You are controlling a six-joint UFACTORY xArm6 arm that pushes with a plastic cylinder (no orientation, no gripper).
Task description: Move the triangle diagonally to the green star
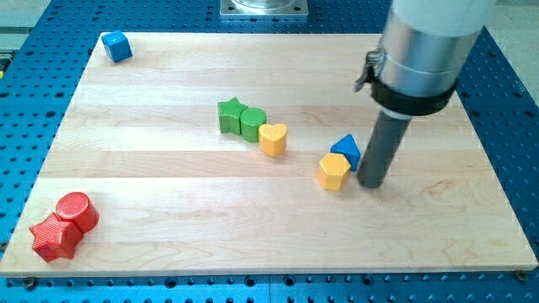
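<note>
The blue triangle (346,151) lies right of the board's middle, touching the yellow hexagon (333,172) at its lower left. My tip (371,183) rests on the board just right of the triangle, close to its lower right side. The green star (230,114) lies left of centre, touching a green cylinder (253,124) on its right. A yellow heart (273,138) sits just right of the cylinder, between the green blocks and the triangle.
A blue cube (117,46) sits at the board's top left corner. A red cylinder (77,209) and a red star (54,238) lie together at the bottom left. The wooden board (168,194) lies on a blue perforated table.
</note>
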